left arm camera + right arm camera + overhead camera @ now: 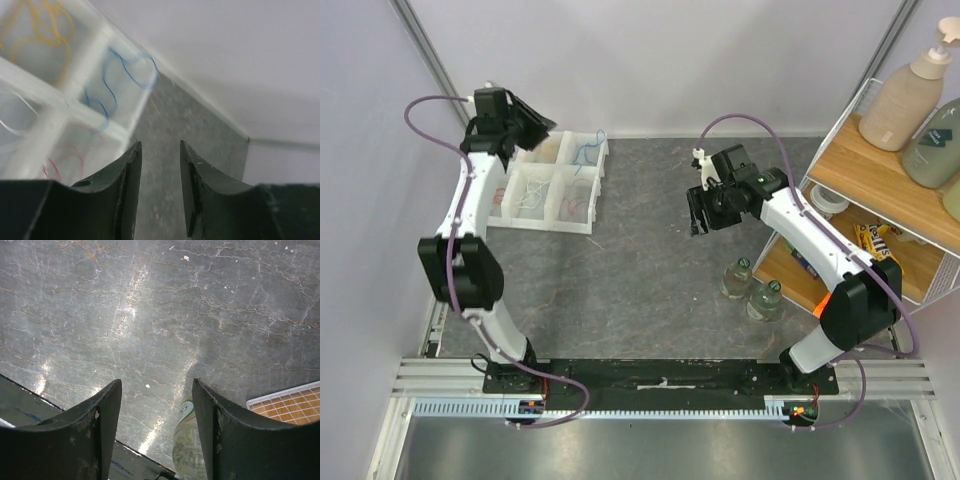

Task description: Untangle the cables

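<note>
From above, we see the left gripper [525, 125] at the far corner of the tray [552, 218], where the cables [582, 152] lie in separate compartments. The right gripper [700, 212] hangs above the table [650, 270].

On the left wrist, the left gripper [160, 145] is spread and empty, with a blue cable [117, 75] nearby.

On the right wrist, the right gripper [156, 382] is spread and empty above a bottle [187, 440].

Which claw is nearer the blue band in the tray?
Left. The left claw hangs by the tray, close to the blue band; the right claw is across the table, near the bottles.
</note>
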Robot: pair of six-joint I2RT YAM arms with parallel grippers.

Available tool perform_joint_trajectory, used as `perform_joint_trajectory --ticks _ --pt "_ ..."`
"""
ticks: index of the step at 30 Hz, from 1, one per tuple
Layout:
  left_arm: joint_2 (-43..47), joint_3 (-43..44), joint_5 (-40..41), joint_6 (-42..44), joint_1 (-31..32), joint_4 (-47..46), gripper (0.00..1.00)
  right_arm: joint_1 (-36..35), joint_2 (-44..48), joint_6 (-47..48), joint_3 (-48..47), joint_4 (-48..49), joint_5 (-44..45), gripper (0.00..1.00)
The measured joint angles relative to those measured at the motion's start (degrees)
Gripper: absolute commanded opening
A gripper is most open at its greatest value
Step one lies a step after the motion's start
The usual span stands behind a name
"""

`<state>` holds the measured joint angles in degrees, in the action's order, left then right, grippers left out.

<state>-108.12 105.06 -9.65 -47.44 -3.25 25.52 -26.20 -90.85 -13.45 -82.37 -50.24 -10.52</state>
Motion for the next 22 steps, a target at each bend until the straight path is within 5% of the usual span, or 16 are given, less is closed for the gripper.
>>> perform_joint_trajectory --ticks 11,15,18,22 --pt "38.05 -31.21 -8.46 3.37 26.93 -0.72 0.52 -0.76 11.96 0.04 0.72 0.13 -1.66 0.73" --pt "49.20 -33.16 -11.30 3.76 29.14 -1.62 0.57 -2.03 17.62 -0.33 0.42 0.44 -2.82 0.80" --pt "54.84 -33.05 -12.76 4.35 29.09 -3.52 0.59 -2.19 21.75 -1.40 0.04 1.03 -3.39 0.98" --pt "58.69 -31.21 -15.17 5.55 29.11 -4.24 0.63 -2.12 29.88 -2.60 0.28 3.74 -3.54 0.98"
